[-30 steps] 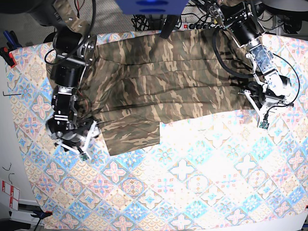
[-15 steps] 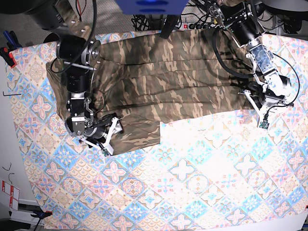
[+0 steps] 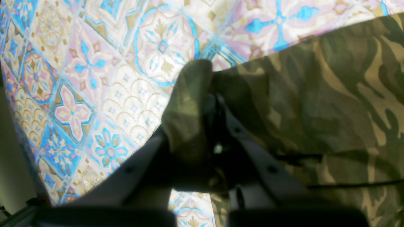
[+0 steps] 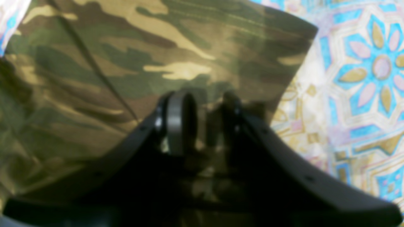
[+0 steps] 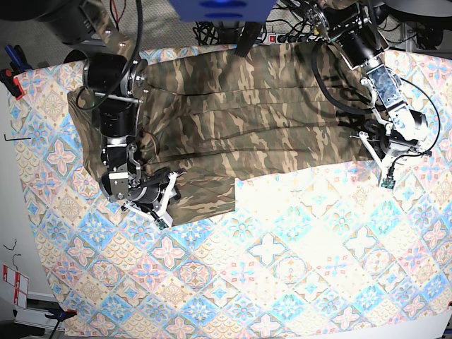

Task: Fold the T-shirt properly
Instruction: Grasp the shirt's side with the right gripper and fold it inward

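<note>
The camouflage T-shirt [image 5: 247, 120] lies spread across the far half of the table, one short sleeve [image 5: 205, 198] pointing toward the near side. My left gripper [image 5: 385, 161] rests at the shirt's right edge. In the left wrist view the left gripper [image 3: 216, 101] is shut on a pinched fold of the T-shirt [image 3: 331, 94]. My right gripper [image 5: 167, 203] sits low on the sleeve. In the right wrist view its fingers [image 4: 176, 119] stand a little apart with the T-shirt's cloth [image 4: 126, 63] in the gap. Whether they pinch it does not show.
A blue-pink-cream tile-patterned cloth [image 5: 282, 268] covers the table. Cables and a power strip [image 5: 282, 32] lie behind the far edge. A red clamp [image 5: 8, 78] sits at the left edge, toward the near side. The right arm's links [image 5: 113, 106] lie over the shirt's left side.
My right gripper has swung from the shirt's left edge rightward onto the sleeve, and its jaws have narrowed. The left arm has not moved.
</note>
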Available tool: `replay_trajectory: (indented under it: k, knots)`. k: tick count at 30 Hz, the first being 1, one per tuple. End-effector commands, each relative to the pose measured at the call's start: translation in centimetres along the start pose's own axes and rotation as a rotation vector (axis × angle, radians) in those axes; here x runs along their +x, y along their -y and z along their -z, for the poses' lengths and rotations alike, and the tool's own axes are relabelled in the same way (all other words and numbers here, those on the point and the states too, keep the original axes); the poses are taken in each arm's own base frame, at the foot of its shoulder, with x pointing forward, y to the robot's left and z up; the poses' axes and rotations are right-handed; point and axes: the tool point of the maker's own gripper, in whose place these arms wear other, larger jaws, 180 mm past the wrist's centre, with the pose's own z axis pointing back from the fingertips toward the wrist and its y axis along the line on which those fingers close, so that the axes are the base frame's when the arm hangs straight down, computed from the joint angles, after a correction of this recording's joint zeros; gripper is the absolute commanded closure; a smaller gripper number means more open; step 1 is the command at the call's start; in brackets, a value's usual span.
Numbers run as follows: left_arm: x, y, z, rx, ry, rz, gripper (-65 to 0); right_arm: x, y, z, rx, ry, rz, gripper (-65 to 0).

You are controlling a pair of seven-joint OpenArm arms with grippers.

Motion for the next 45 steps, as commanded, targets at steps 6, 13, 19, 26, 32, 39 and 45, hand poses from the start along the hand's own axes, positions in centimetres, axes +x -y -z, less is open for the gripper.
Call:
replay_trajectory:
  k: [6, 13, 19, 26, 32, 39, 45]
  knots:
    - [1.1, -1.1, -0.5, 0.029, 0.033, -0.001, -1.3, -0.1, 3.3, -1.5, -0.056, 0.013, 0.054, -33.8]
    - [1.1, -1.1, -0.5, 0.029, 0.034, -0.001, -1.4, 1.4, 7.2, -4.2, -0.158, 0.086, 0.081, -35.3]
    - [1.2, -1.1, -0.5, 0.029, 0.035, -0.002, -1.4, 1.3, 7.1, -4.1, -0.153, 0.088, 0.084, -35.6]
    - [1.2, -1.1, -0.5, 0.031, 0.035, -0.001, -1.4, -1.3, 4.7, -2.1, -0.074, 0.025, 0.130, -35.6]
    - [1.2, -1.2, -0.6, 0.034, 0.034, 0.000, -1.4, -1.8, 3.4, -1.0, -0.027, 0.013, 0.156, -35.6]
    - [1.2, -1.1, -0.6, 0.031, 0.038, -0.001, -1.4, -2.0, -0.6, 0.6, 0.044, -0.104, 0.002, -35.3]
    - [1.2, -1.2, -0.6, 0.033, 0.035, 0.000, -1.4, -1.7, -2.1, 0.5, 0.037, -0.099, -0.072, -23.7]
